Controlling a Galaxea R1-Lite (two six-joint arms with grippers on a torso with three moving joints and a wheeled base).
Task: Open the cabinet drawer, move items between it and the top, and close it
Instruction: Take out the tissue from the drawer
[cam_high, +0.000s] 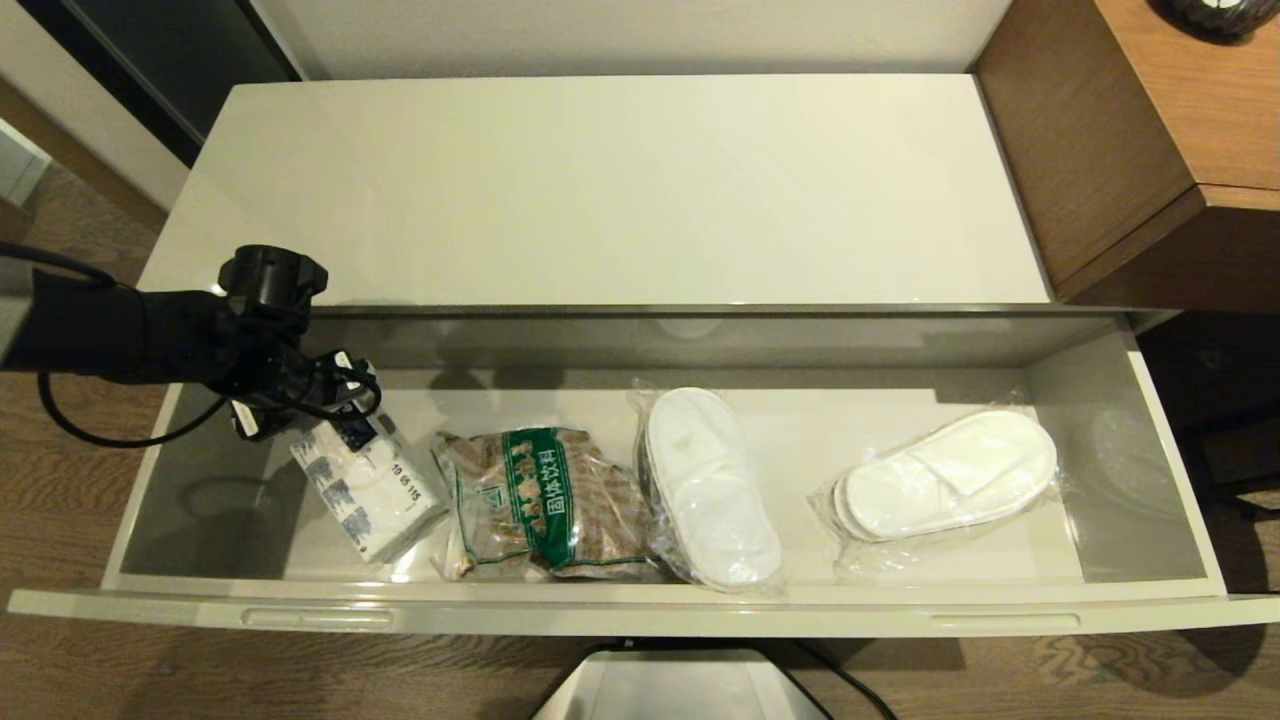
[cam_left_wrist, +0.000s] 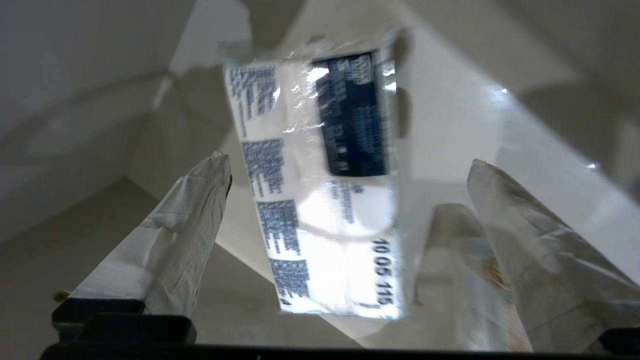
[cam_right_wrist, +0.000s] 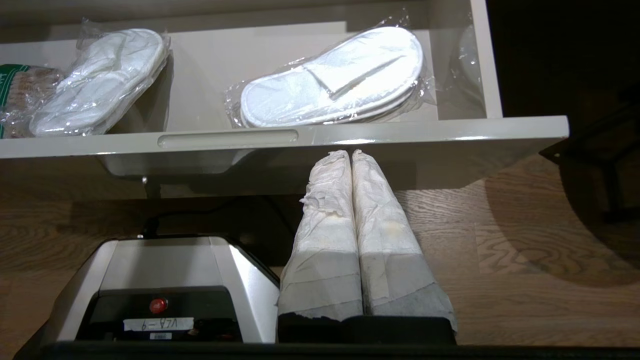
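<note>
The cabinet drawer (cam_high: 640, 606) stands pulled out below the bare cream-white top (cam_high: 600, 190). At its left end lies the white tissue pack (cam_high: 375, 495) with dark blue print. My left gripper (cam_high: 350, 425) hangs just over the pack's far end. In the left wrist view the left gripper (cam_left_wrist: 348, 161) is open, with one finger on either side of the tissue pack (cam_left_wrist: 320, 200) and neither touching it. Two film-sealed slipper pairs lie in the drawer, one in the middle (cam_high: 710, 485) and one to the right (cam_high: 950, 475). My right gripper (cam_right_wrist: 351, 154) is shut and empty, low in front of the drawer front (cam_right_wrist: 400, 132).
A brown packet with a green band (cam_high: 540, 505) lies between the tissue pack and the middle slippers, close to both. A brown wooden desk (cam_high: 1150, 130) adjoins the cabinet at the right. The robot's base (cam_high: 680, 690) sits under the drawer front on the wood floor.
</note>
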